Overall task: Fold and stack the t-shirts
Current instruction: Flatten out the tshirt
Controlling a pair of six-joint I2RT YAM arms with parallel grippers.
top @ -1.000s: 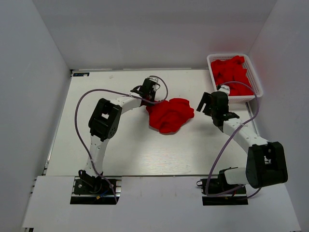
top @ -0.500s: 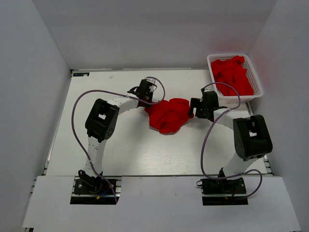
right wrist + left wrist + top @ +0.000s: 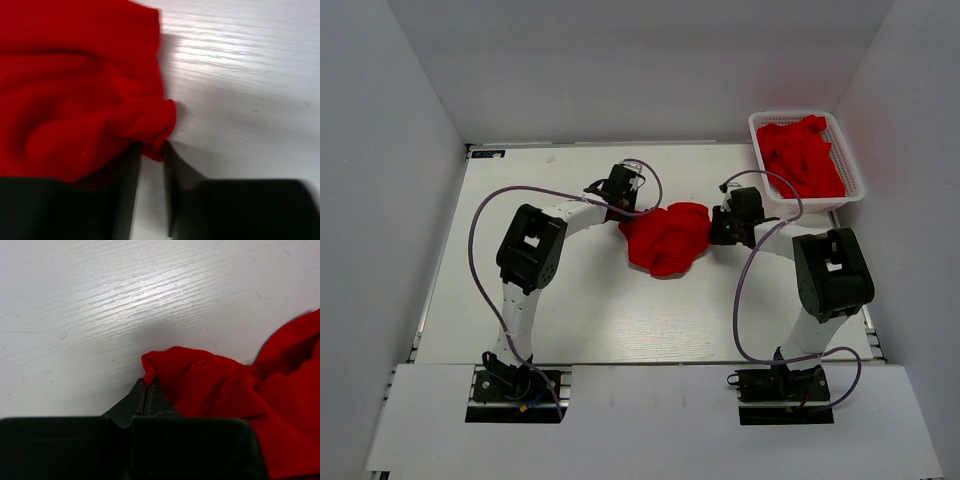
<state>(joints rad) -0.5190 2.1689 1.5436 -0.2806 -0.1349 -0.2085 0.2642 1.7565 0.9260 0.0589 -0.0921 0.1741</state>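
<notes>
The right arm has swung in from beside the white mesh basket [image 3: 758,136] at the counter's [image 3: 570,310] 1 o'clock corner. Its right pincer [image 3: 719,227] now sits at the 3 o'clock edge of the crumpled t-shirt [image 3: 668,238], which lies near the middle of the counter. A second ago it stood well apart from the cloth with its jaws wide. In the wrist view, the right pincer [image 3: 148,150] has now drawn its jaws in around a bunched fold of the red edge, though that view is blurred and the firmness of the hold is hard to judge.

The left pincer [image 3: 624,214] has not moved. It remains clamped tight on a corner at the shirt's 9 o'clock side [image 3: 146,389].

Both ends of the shirt now look taken, so the likely next move is to lift it and spread it flat for folding. More red t-shirts [image 3: 805,155] wait in the basket.
</notes>
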